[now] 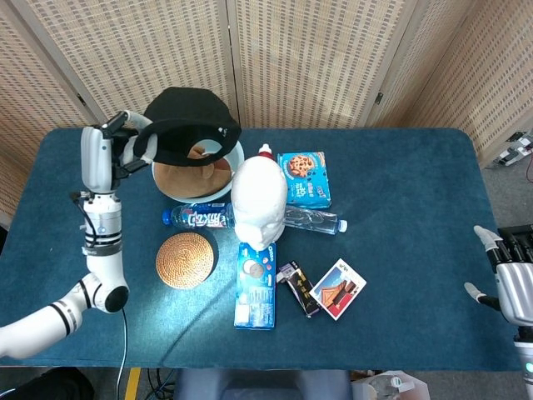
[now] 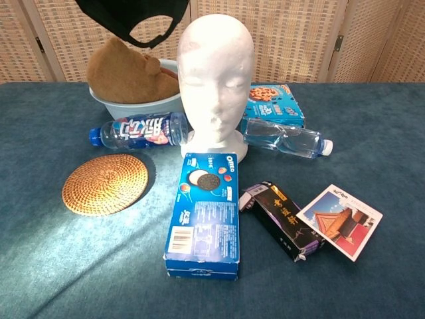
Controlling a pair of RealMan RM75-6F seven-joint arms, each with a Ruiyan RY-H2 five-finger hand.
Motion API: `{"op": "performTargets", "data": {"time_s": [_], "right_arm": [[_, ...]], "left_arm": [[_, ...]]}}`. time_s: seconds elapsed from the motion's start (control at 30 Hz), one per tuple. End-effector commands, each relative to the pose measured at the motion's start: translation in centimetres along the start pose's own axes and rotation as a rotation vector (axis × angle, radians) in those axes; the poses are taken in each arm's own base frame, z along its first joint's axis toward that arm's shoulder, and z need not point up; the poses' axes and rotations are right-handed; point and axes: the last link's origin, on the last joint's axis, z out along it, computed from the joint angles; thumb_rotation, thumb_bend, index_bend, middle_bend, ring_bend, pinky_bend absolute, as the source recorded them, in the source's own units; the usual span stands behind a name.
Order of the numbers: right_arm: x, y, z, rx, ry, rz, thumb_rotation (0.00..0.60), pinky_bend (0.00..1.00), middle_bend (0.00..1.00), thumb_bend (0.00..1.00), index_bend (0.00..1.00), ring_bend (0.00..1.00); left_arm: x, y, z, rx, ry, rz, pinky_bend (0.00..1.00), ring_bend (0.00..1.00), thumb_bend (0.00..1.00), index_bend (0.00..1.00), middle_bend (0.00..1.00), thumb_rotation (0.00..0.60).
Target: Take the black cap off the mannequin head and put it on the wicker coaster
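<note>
The black cap (image 1: 190,127) hangs in the air over the light blue bowl, off the white mannequin head (image 1: 257,202). My left hand (image 1: 125,147) grips the cap by its left rim. In the chest view only the cap's lower edge (image 2: 136,18) shows at the top, and the mannequin head (image 2: 216,78) stands bare. The wicker coaster (image 1: 185,260) lies flat on the table, in front of the cap and left of the mannequin head, also seen as the wicker coaster (image 2: 105,183). My right hand (image 1: 513,282) hovers open at the far right table edge.
A light blue bowl (image 2: 106,100) holds a brown plush toy (image 2: 126,64). A water bottle (image 2: 141,129) lies just behind the coaster. An Oreo box (image 2: 205,214), a dark box (image 2: 283,220), a card (image 2: 339,220), a cookie box (image 2: 277,106) and a clear bottle (image 2: 285,139) surround the head.
</note>
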Motion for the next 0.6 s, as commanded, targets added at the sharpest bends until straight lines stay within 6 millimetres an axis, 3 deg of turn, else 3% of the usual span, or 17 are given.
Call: {"op": "performTargets", "data": {"time_s": [0.03, 0.43, 0.6], "right_arm": [[0.0, 0.0, 0.0, 0.001, -0.003, -0.001, 0.600, 0.18, 0.20, 0.03, 0.12, 0.10], [-0.1, -0.2, 0.2, 0.010, -0.008, -0.001, 0.600, 0.18, 0.20, 0.03, 0.12, 0.10], [-0.1, -0.1, 0.3, 0.012, -0.010, 0.001, 0.600, 0.18, 0.20, 0.03, 0.12, 0.10]], "left_arm": [[1.7, -0.6, -1.2, -0.010, 0.001, 0.020, 1.00, 1.00, 0.39, 0.65, 1.00, 0.600], [6.2, -2.4, -6.4, -0.022, -0.076, 0.137, 1.00, 1.00, 0.39, 0.65, 1.00, 0.600], [8.2, -2.5, -7.5, -0.021, -0.055, 0.150, 1.00, 1.00, 0.39, 0.65, 1.00, 0.600]]}}
